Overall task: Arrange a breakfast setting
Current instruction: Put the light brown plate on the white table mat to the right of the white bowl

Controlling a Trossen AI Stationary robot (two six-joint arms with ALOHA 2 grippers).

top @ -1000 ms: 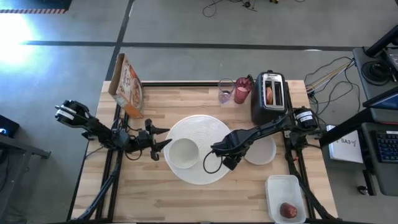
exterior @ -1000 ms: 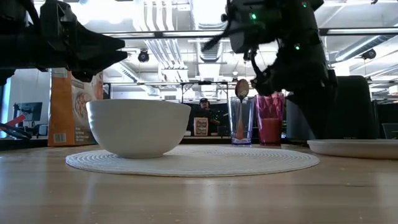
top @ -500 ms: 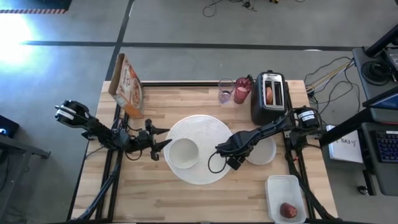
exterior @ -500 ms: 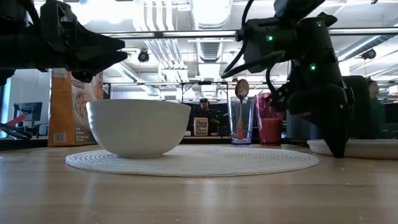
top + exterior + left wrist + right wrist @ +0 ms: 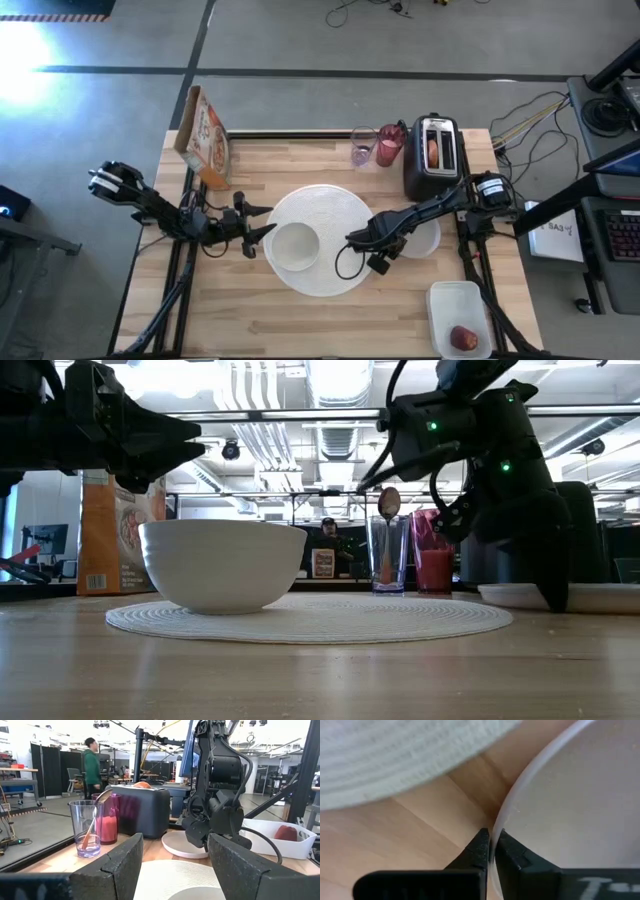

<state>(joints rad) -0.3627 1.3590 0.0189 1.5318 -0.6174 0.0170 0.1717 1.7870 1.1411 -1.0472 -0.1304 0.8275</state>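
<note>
**Right jaws pinch the small plate's rim**

The small grey plate [image 5: 425, 238] lies on the table [image 5: 230, 310] just right of the large round white placemat [image 5: 330, 215], its near rim clenched between the right gripper [image 5: 491, 851] jaws. The small white bowl [image 5: 296, 247] sits on the large placemat's left part. The left gripper [image 5: 262, 229] hovers beside the bowl, jaws spread apart. At the table's far edge stand a clear glass [image 5: 362, 146] holding the orange-handled spoon [image 5: 93, 821], the pink tumbler [image 5: 389, 145] and a toaster [image 5: 436, 152]. The red apple [image 5: 462, 337] rests in a tub [image 5: 440, 300] at the near right corner.
</note>
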